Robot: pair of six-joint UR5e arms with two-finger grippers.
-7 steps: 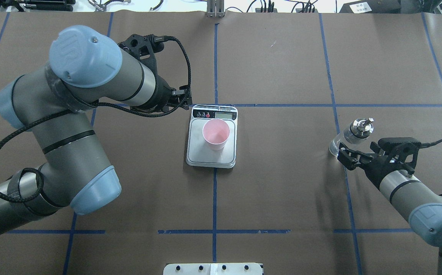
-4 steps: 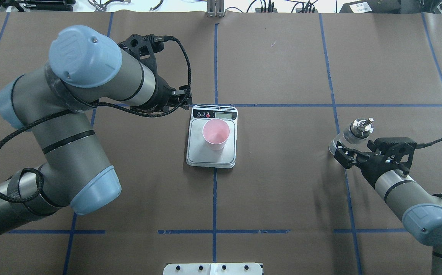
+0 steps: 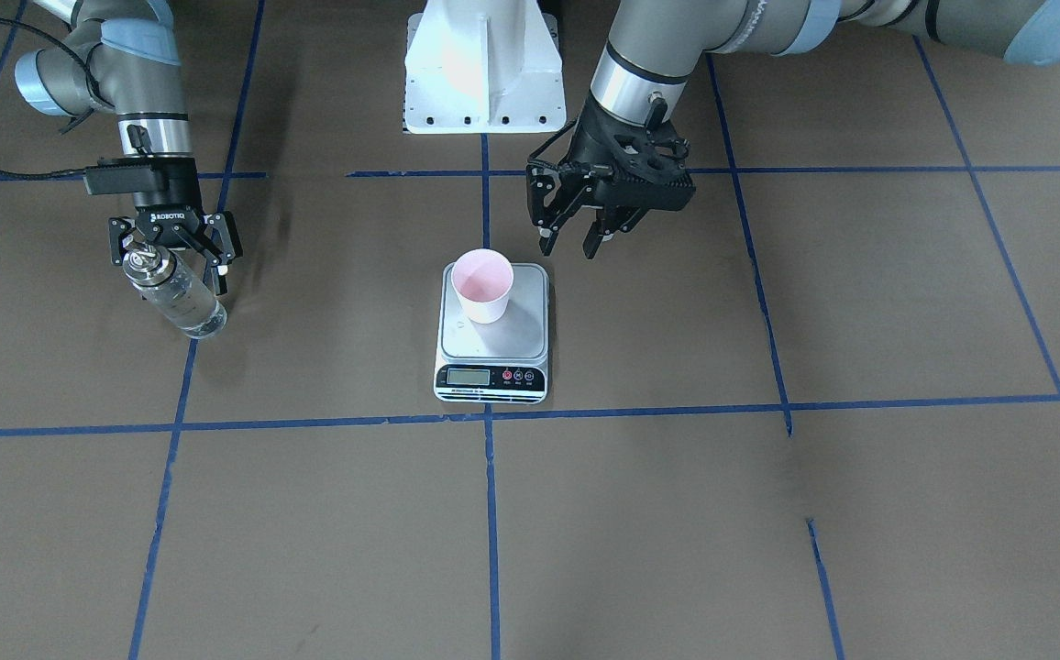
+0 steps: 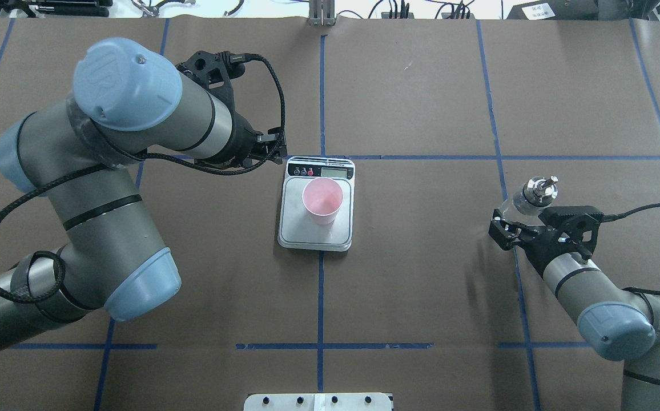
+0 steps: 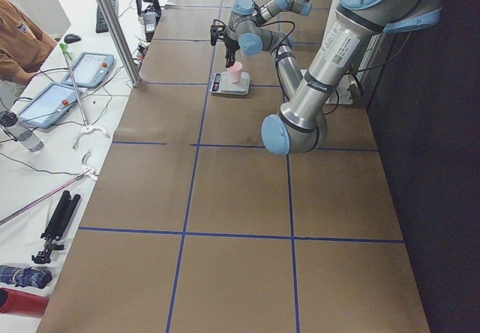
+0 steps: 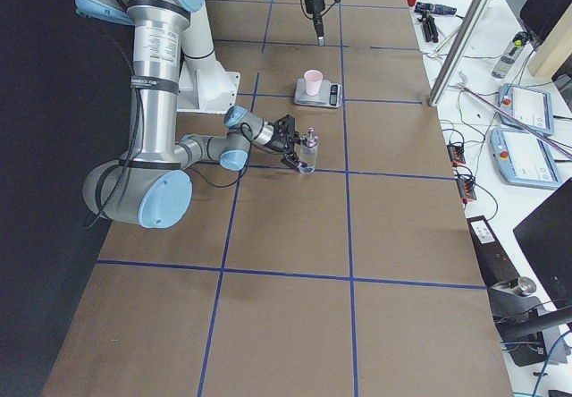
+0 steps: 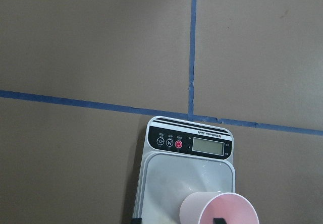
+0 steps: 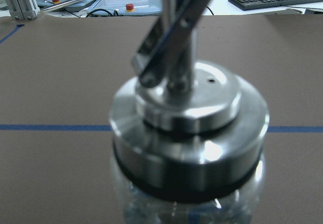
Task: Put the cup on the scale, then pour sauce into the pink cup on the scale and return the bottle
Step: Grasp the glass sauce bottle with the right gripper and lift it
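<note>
— Arms first: how are they posed?

— Left arm (image 4: 101, 217) is folded up high with its wrist turned straight down. That puts the left gripper (image 3: 569, 246) in the air just off the scale's (image 3: 521, 335) edge on the robot's left, touching nothing, with its fingers standing apart.

— And the other one?

— Right arm (image 4: 564, 271) lies low, its forearm nearly level with the table (image 3: 677, 513), stretched out away from the robot. The right gripper (image 3: 171, 261) meets the bottle (image 3: 183, 302) sideways, one finger on each side of its upper part. The fingers are spread wide. Whether the pads touch the glass, I can't tell from here.

— Where does everything sit?

— The scale is near the middle of the table, display strip toward the far edge, away from the robot. The cup (image 3: 482, 286) stands upright on the steel plate, mouth up, inside the plate's edges. The bottle stands upright on the table toward the end on the robot's right, well apart from the scale. The sauce (image 3: 193, 313) inside is clear, and I can't make out its level.

— The count?

— Two arms, two grippers, one scale, one cup, one bottle.
</note>
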